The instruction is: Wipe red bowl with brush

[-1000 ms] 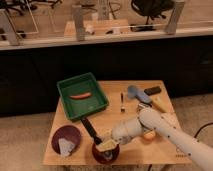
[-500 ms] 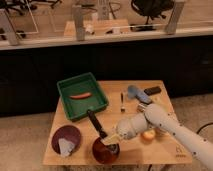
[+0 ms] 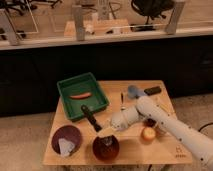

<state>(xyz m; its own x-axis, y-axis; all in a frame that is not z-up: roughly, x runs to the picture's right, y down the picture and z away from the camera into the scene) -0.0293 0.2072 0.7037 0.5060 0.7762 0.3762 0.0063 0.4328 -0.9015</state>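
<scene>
The red bowl sits at the table's front edge, near the middle. The brush slants into it. Its black handle points back and left, and its grey head is inside the bowl. My gripper is shut on the brush low on the handle, just above the head. The white arm reaches in from the lower right.
A purple bowl with a pale scrap stands left of the red bowl. Behind it is a green tray holding an orange-red stick. A blue round-headed tool lies at the back right. An orange fruit sits under the arm.
The brush head has moved toward the far side of the red bowl, still inside it. The gripper and forearm have shifted slightly left and back with it.
</scene>
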